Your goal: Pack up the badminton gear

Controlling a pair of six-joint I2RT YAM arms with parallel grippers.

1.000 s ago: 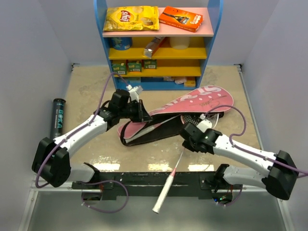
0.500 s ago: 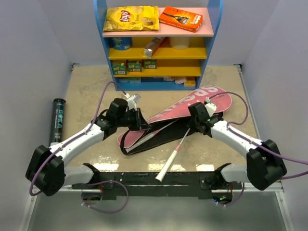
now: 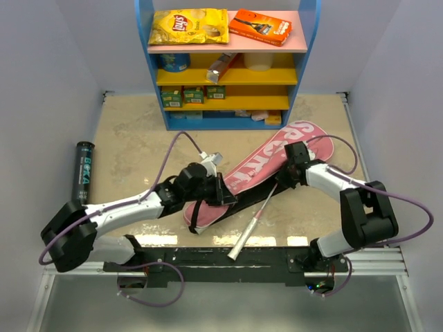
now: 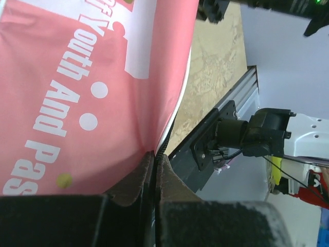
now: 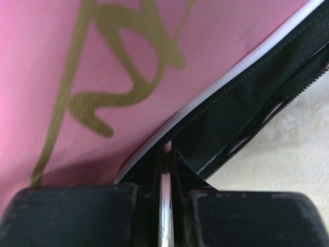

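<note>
We read "SPORT" in white on the pink bag (image 3: 271,158) lying before the shelf (image 3: 228,48); close up, its lettering gives "Youth And Pas".

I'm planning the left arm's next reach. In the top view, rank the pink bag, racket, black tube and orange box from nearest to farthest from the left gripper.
1. pink bag: pinched in the left gripper itself, mid-scene.
2. racket: just to its right, handle pointing at the near edge.
3. black tube: well off to the left.
4. orange box: atop the shelf unit at the back.
</note>
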